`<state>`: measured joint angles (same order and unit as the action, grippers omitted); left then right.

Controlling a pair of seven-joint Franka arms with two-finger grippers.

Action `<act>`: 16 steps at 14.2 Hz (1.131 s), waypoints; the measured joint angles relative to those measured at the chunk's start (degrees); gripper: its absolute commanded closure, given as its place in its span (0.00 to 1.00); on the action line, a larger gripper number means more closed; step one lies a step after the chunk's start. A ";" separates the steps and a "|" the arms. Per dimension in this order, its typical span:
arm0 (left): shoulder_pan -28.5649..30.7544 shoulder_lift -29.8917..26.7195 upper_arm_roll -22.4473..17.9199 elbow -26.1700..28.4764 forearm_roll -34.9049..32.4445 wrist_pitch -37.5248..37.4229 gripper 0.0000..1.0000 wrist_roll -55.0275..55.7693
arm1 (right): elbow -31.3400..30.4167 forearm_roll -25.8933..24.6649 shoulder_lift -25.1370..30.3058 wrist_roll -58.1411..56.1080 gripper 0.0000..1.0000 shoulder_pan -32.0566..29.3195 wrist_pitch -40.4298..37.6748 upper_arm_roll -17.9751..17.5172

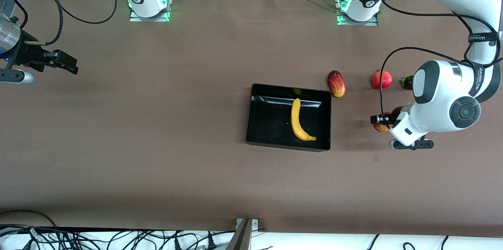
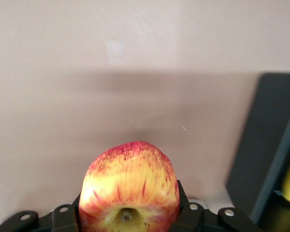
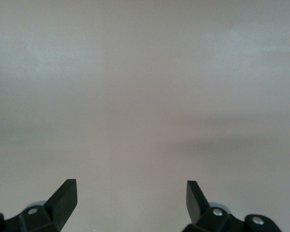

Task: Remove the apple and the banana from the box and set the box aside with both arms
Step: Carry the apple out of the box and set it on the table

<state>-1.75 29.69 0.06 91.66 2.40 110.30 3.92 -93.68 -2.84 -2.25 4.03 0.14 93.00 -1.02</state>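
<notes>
The left gripper is clamping a red apple with yellow streaks between its fingers, holding it over the brown tabletop toward the left arm's end, just beside the black tray. In the front view the apple is showing only as a small red patch under the wrist. The yellow banana is lying in the tray, running lengthwise from the wall farther from the front camera to the nearer one, with its curved tip pointing toward the left arm's end. A red-yellow mango-like fruit is resting on the tabletop just outside the tray's corner, farther from the front camera. A round red pomegranate is sitting beside it, nearer the left arm's end, and a small dark object is partly hiding beside the arm's link. The right gripper is waiting over bare tabletop at the right arm's end, well apart from the tray, its fingers standing wide apart and holding nothing.
</notes>
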 measured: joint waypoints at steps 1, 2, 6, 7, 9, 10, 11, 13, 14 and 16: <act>0.04 1.55 -1.31 0.12 0.00 2.78 1.00 -1.28 | 0.00 0.00 0.00 0.00 0.00 0.00 0.00 0.00; 0.11 3.18 -2.37 0.18 0.00 5.46 1.00 -2.33 | 0.00 0.00 0.00 0.00 0.00 0.00 0.00 0.00; 0.20 8.81 -4.13 0.46 0.00 16.08 1.00 -3.32 | 0.00 0.00 0.00 0.00 0.00 0.00 0.00 0.00; 0.18 9.70 -4.21 0.80 0.00 18.25 1.00 -3.32 | 0.01 0.00 0.00 0.00 0.00 0.00 0.00 0.00; 0.15 10.88 -4.49 2.31 0.00 22.67 1.00 -3.32 | 0.01 0.00 0.00 0.00 0.00 0.00 0.00 0.00; 0.15 11.47 -4.68 3.13 0.00 24.71 1.00 -3.32 | 0.00 0.00 0.00 0.00 0.00 0.00 0.00 0.00; 0.15 12.08 -4.89 3.74 0.03 26.51 0.90 -3.32 | 0.00 0.00 0.00 0.00 0.00 0.00 0.00 0.00; 0.07 11.92 -5.00 4.16 0.01 27.31 0.00 -3.32 | 0.01 0.00 0.00 0.00 0.00 0.00 0.00 0.01; 0.03 11.97 -5.05 4.22 0.01 27.47 0.00 -3.32 | 0.01 0.00 0.00 0.00 0.00 0.00 0.00 0.01; -0.05 12.28 -5.18 4.41 0.01 27.72 0.00 -3.32 | 0.01 0.00 0.00 0.00 0.00 0.00 0.00 0.01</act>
<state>-1.80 41.97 -5.12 96.07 2.41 138.02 0.60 -93.67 -2.84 -2.26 4.03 0.14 93.00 -1.01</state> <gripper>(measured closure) 0.132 0.000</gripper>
